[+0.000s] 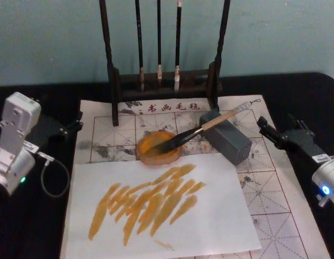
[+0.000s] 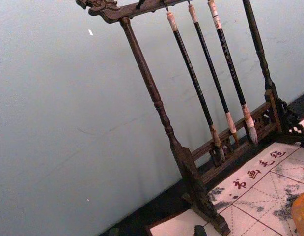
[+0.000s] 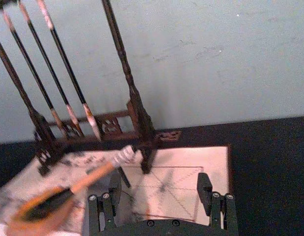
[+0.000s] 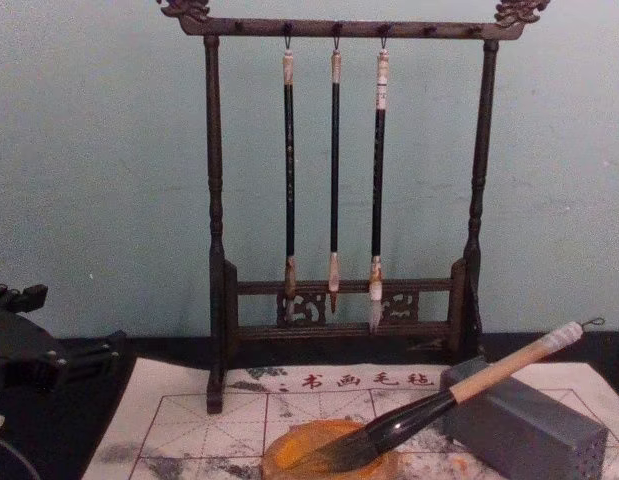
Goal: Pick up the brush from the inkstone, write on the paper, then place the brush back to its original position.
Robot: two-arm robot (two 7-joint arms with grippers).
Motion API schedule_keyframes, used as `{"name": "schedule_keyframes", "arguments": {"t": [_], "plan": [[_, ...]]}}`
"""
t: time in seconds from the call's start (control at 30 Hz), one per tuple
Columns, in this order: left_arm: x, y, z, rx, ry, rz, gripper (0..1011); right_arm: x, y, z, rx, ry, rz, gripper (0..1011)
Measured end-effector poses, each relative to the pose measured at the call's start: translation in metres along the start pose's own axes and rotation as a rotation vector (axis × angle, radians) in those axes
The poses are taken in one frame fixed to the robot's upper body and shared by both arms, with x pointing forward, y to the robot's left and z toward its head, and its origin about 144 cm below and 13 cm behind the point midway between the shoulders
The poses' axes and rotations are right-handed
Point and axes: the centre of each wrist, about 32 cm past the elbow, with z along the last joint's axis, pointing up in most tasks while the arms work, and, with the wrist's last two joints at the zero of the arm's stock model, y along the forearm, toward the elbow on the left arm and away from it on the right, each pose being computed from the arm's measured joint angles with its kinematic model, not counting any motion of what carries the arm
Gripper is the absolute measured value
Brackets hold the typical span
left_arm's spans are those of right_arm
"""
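The brush (image 1: 210, 127) lies slanted, its dark tip in the round orange inkstone (image 1: 148, 147) and its pale handle propped on a grey block (image 1: 231, 143). From the chest the brush (image 4: 489, 378) shows the same way over the inkstone (image 4: 289, 447). The paper (image 1: 264, 189) is the red-gridded sheet; a white sheet (image 1: 210, 226) with orange strokes lies on its front. My left gripper (image 1: 72, 124) waits at the paper's left edge, open and empty. My right gripper (image 1: 274, 127) is open just right of the block; its wrist view shows the brush (image 3: 93, 177) ahead of the fingers (image 3: 210, 196).
A dark wooden brush stand (image 1: 115, 81) with three thin hanging brushes (image 4: 334, 170) stands at the back of the paper, against the pale wall. Black table surface (image 1: 312, 102) lies on both sides of the paper.
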Motion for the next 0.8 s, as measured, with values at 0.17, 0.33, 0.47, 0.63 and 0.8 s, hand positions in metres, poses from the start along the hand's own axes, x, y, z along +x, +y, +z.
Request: {"name": "schedule_keyframes", "arguments": {"t": [0.17,0.33,0.47,0.63,0.8], "plan": [[0.0000,0.0000,0.0000,0.000,0.000,0.000,1001,-0.0018,-0.0035,-0.0045,-0.021,-0.114,-0.029,1000],[0.0000,0.0000,0.0000,0.000,0.000,0.000,1001,-0.0036,-0.0040,-0.0084,-0.028,-0.162,-0.043,1002],[0.0000,0.0000,0.0000,0.000,0.000,0.000,1001,-0.0038,-0.0037,-0.0093,-0.027,-0.166,-0.048,1000],[0.0000,0.0000,0.0000,0.000,0.000,0.000,1001,-0.0036,-0.0038,-0.0092,-0.027,-0.166,-0.048,1002],[0.0000,0.0000,0.0000,0.000,0.000,0.000,1001,-0.0035,-0.0038,-0.0091,-0.028,-0.166,-0.047,1000]]}}
